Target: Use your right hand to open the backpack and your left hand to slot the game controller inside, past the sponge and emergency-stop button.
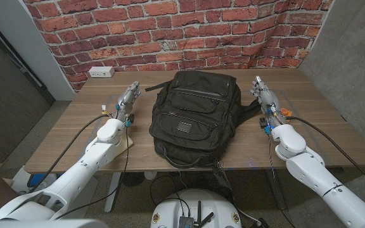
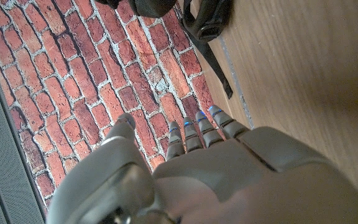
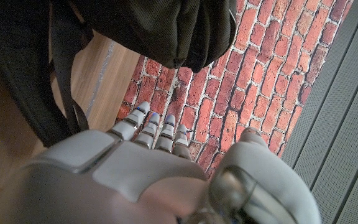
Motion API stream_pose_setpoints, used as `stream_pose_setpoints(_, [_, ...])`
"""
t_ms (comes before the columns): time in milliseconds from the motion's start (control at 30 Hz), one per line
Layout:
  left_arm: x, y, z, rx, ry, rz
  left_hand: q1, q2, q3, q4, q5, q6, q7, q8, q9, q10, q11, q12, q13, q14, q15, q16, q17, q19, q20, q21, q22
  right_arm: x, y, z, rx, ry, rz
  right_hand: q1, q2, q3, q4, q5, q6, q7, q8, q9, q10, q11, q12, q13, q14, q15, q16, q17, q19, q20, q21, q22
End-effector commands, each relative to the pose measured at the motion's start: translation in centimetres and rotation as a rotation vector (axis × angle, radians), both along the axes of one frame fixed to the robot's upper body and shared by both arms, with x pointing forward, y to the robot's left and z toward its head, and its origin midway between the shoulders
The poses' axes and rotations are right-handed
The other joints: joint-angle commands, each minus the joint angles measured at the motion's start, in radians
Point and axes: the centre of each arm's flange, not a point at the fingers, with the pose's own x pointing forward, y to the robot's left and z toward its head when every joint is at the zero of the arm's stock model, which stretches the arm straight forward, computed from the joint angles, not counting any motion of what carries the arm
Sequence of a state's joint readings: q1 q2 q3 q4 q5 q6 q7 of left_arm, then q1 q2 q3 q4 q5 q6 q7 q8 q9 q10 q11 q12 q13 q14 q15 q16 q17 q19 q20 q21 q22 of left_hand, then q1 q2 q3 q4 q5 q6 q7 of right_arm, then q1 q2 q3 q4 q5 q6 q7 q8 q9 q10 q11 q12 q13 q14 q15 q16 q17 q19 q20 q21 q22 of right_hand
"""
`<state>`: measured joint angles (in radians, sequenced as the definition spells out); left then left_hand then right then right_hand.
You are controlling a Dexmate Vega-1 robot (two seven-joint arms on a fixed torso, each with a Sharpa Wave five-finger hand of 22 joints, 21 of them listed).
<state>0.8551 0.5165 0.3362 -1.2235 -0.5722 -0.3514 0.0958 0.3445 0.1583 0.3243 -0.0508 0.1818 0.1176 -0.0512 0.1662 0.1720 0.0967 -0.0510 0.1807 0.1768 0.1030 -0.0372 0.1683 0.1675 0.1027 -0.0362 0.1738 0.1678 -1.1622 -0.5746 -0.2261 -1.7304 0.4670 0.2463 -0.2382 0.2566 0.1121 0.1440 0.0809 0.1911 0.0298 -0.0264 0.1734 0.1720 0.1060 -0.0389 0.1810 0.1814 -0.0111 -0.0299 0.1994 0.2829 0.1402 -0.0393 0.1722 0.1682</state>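
A black backpack (image 1: 194, 117) lies closed on the middle of the wooden table (image 1: 334, 136), its strap (image 2: 207, 28) trailing on the wood. My left hand (image 1: 130, 98) stands beside the backpack's left side, fingers straight and apart from the bag, holding nothing; its palm is seen in the left wrist view (image 2: 229, 168). My right hand (image 1: 263, 94) stands by the bag's right side, also with straight fingers and nothing held. The right wrist view has this hand (image 3: 135, 168) close to the backpack (image 3: 154, 31). A small orange thing (image 1: 285, 112) sits just right of my right wrist.
A white power strip (image 1: 101, 71) lies at the table's far left corner. A pale yellow flat thing (image 1: 129, 143) shows partly under my left forearm. The brick wall (image 1: 189, 25) stands behind the table. Bare wood lies on both sides of the backpack.
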Motion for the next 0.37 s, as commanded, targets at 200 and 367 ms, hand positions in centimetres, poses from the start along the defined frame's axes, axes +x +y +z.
stream_pose_setpoints(200, [0.3, -0.3, -1.4, -0.038, -0.004, -0.039, -0.024, 0.004, 0.011, 0.002, 0.006, -0.031, 0.004, 0.002, 0.0, -0.031, 0.006, -0.006, -0.002, -0.033, 0.005, -0.003, 0.001, -0.03, -0.085, -0.002, 0.001, 2.7, 0.8, -1.0, 0.119, 0.003, 0.073, -0.034, 0.004, -0.003, 0.017, 0.009, -0.01, 0.008, 0.005, 0.002, -0.007, 0.009, 0.0, -0.001, -0.022, -0.007, -0.004, -0.002, -0.02, -0.019, 0.0, 0.0])
stream_pose_setpoints(367, [0.5, -1.1, -2.4, -0.046, 0.01, -0.054, -0.027, 0.008, 0.017, 0.002, 0.006, -0.019, 0.014, 0.01, 0.001, -0.03, 0.011, -0.002, -0.002, -0.03, 0.006, 0.002, 0.001, -0.026, -0.084, 0.004, 0.001, 3.3, 1.0, -1.5, 0.158, 0.015, 0.063, -0.05, 0.004, -0.007, 0.024, 0.011, -0.013, 0.023, 0.006, 0.002, -0.005, 0.022, 0.003, -0.002, -0.023, 0.003, -0.002, -0.005, -0.022, -0.02, 0.004, 0.0])
